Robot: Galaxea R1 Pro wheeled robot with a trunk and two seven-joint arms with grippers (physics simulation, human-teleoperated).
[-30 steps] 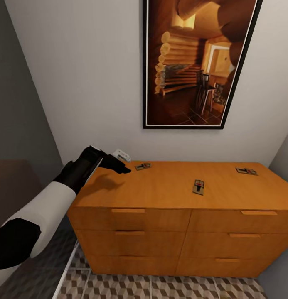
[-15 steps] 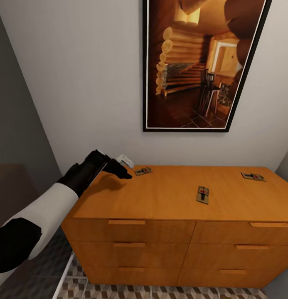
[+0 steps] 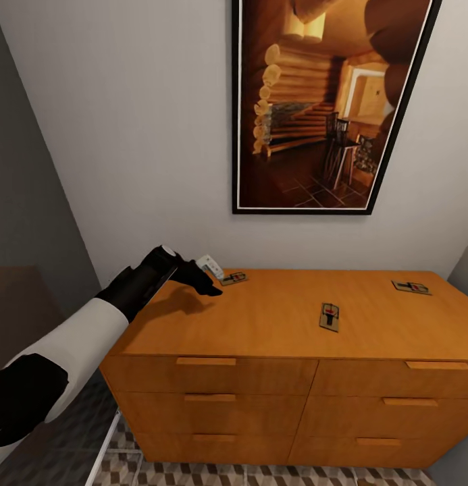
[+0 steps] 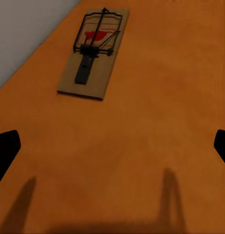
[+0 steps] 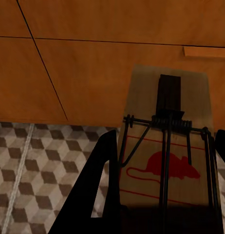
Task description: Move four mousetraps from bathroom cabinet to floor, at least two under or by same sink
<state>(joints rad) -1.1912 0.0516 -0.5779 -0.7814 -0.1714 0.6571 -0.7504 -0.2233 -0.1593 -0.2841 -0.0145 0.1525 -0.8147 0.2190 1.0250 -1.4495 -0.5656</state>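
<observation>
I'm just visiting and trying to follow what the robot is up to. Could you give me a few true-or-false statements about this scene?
1. Three mousetraps lie on the cabinet. True: left trap, middle trap, right trap.
2. The left gripper grips a trap. False: it is open over bare wood, just short of the left trap.
3. The right gripper holds a trap. True.
4. A drawer stands open. False: all look closed.
5. A mirror hangs above the cabinet. False: a framed picture does.

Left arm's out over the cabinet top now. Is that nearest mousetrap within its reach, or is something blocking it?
Probably yes. The left gripper is open just short of the nearest mousetrap, which lies flat on the cabinet top. In the left wrist view bare wood lies between the fingertips and the trap.
</observation>
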